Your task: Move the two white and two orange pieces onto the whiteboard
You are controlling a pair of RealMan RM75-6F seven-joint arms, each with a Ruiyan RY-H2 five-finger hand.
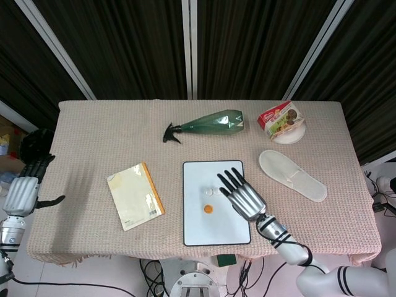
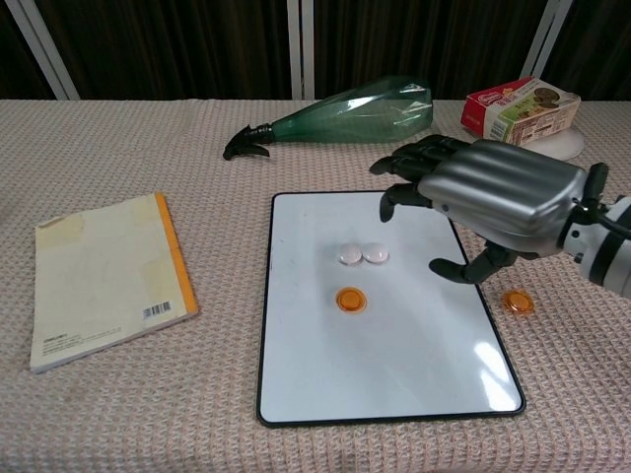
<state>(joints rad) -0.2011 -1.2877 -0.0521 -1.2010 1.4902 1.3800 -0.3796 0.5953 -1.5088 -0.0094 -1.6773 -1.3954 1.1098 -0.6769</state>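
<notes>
The whiteboard (image 2: 394,355) (image 1: 232,232) lies on the cloth at the table's front. On it sit two white pieces (image 2: 350,255) (image 2: 375,254) side by side, with an orange piece (image 2: 350,299) (image 1: 208,209) just in front of them. A second orange piece (image 2: 517,302) lies on the cloth just off the board's right edge. My right hand (image 2: 493,192) (image 1: 242,195) hovers over the board's right side, fingers spread, holding nothing. It is apart from all the pieces. My left hand (image 1: 25,189) hangs off the table's left edge, empty, fingers extended.
A green spray bottle (image 2: 345,116) lies behind the board. A yellow notebook (image 2: 104,276) lies to the left. A white slipper (image 2: 557,207) and a snack box (image 2: 518,108) on a white plate (image 2: 552,148) are at the right.
</notes>
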